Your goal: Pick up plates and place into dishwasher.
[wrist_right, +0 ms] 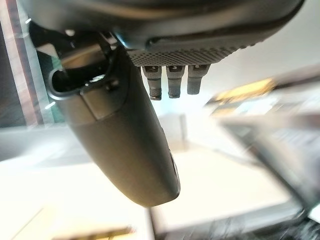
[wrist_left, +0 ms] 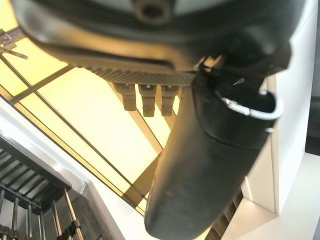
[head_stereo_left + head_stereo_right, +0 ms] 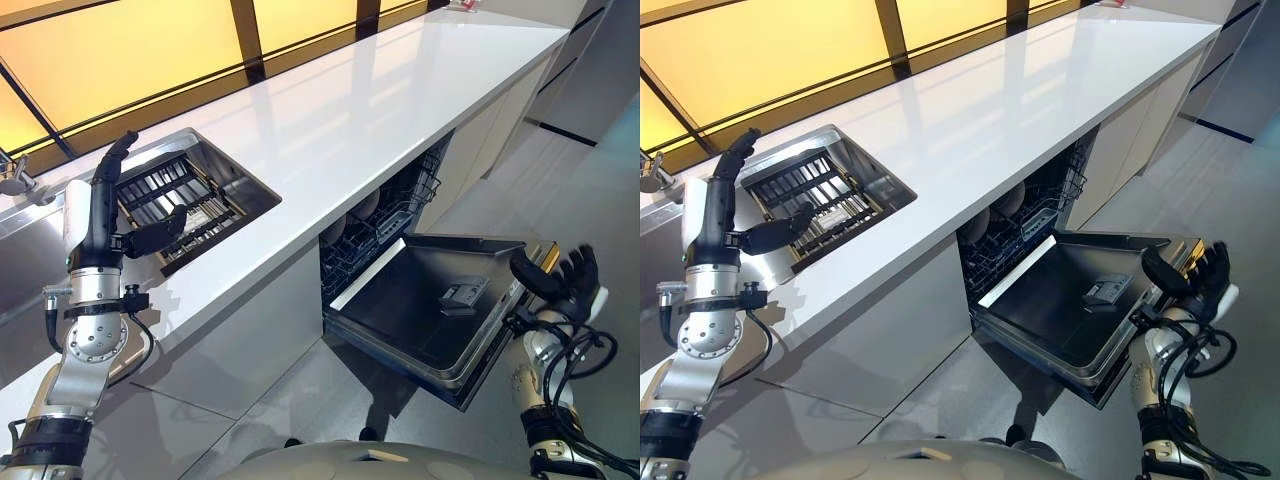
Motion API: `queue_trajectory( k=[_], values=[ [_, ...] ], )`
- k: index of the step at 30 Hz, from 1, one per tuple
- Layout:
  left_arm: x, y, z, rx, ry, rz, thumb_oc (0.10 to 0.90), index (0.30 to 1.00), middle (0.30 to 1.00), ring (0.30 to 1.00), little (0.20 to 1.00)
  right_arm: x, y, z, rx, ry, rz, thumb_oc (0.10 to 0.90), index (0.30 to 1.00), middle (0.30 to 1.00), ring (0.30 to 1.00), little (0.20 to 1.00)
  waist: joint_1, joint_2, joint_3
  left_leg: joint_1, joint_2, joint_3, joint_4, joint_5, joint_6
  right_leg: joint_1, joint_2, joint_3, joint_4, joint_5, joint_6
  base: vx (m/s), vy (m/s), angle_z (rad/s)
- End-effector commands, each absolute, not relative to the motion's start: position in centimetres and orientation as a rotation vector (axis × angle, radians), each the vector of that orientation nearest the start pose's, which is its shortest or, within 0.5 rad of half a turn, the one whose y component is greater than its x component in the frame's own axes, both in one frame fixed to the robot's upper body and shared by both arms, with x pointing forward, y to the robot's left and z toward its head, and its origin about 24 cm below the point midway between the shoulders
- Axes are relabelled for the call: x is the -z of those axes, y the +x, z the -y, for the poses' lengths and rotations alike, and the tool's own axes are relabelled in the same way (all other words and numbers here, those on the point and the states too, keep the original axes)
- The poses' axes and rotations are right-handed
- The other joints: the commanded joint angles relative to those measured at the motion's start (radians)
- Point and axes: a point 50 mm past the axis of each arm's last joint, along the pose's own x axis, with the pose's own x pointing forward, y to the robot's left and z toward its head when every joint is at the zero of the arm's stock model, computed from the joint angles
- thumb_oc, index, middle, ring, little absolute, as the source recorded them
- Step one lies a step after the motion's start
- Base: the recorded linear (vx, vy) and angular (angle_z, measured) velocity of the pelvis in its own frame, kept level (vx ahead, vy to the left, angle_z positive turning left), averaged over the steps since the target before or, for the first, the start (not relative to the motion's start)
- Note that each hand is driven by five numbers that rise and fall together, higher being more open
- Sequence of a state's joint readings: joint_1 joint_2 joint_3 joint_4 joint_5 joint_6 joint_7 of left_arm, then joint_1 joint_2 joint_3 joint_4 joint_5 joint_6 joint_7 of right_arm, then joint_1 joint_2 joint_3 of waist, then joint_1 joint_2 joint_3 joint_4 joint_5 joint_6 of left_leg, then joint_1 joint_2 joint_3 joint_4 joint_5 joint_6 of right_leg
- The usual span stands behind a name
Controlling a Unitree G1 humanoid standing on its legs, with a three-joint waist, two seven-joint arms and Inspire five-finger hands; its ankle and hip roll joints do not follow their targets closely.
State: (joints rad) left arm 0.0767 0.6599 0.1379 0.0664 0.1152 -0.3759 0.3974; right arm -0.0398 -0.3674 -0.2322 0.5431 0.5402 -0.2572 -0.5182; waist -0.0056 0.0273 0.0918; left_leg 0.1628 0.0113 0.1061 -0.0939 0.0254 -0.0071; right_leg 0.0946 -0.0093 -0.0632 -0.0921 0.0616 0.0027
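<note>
Bumping the open steel dishwasher door (image 3: 440, 310) is risked by the open, empty right hand (image 3: 565, 280); the left hand (image 3: 110, 210), open and empty, is raised above the sink's dark wire rack (image 3: 175, 205).

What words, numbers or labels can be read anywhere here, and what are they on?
There is no readable text in these views.
The open dishwasher door carries a dark detergent compartment with no legible marking.
The white countertop, the sink and the rack in it bear no writing.
A small object at the counter's far end is too small to read.
</note>
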Motion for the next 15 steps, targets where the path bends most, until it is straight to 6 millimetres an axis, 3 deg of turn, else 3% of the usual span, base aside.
queue_trajectory(
  k=[1, 7, 15],
  values=[
    [-17.1, 23.5, -30.8, -0.451, 0.711, 0.654, 0.8, 0.9, 0.9, 0.9, 0.9, -2.6, 22.0, 35.2, 1.018, 0.111, 0.007, 0.8, 0.9, 0.9, 0.9, 0.9, -0.024, 0.007, -0.02, -0.004, -0.053, 0.001, 0.013, -0.109, 0.039, 0.01, 0.032, -0.054, 0.104, -0.153, 0.048, -0.01, -0.012, -0.03],
    [-17.7, 24.0, -30.6, -0.435, 0.722, 0.65, 0.8, 0.9, 0.9, 0.9, 0.9, 0.4, 20.5, 35.6, 1.053, 0.115, -0.157, 0.8, 0.9, 0.9, 0.9, 0.9, -0.028, 0.009, -0.012, -0.004, -0.054, 0.003, 0.015, -0.112, 0.042, 0.005, 0.032, -0.049, 0.113, -0.155, 0.049, 0.0, -0.003, -0.01],
    [-18.7, 24.4, -30.7, -0.411, 0.731, 0.659, 0.8, 0.9, 0.9, 0.9, 0.9, 5.8, 18.7, 34.5, 0.866, 0.539, -0.375, 0.8, 0.9, 0.9, 0.9, 0.9, -0.014, 0.006, -0.015, -0.005, -0.054, -0.007, 0.015, -0.111, 0.039, 0.008, 0.031, -0.063, 0.116, -0.161, 0.046, 0.0, -0.017, 0.01]
  ],
)
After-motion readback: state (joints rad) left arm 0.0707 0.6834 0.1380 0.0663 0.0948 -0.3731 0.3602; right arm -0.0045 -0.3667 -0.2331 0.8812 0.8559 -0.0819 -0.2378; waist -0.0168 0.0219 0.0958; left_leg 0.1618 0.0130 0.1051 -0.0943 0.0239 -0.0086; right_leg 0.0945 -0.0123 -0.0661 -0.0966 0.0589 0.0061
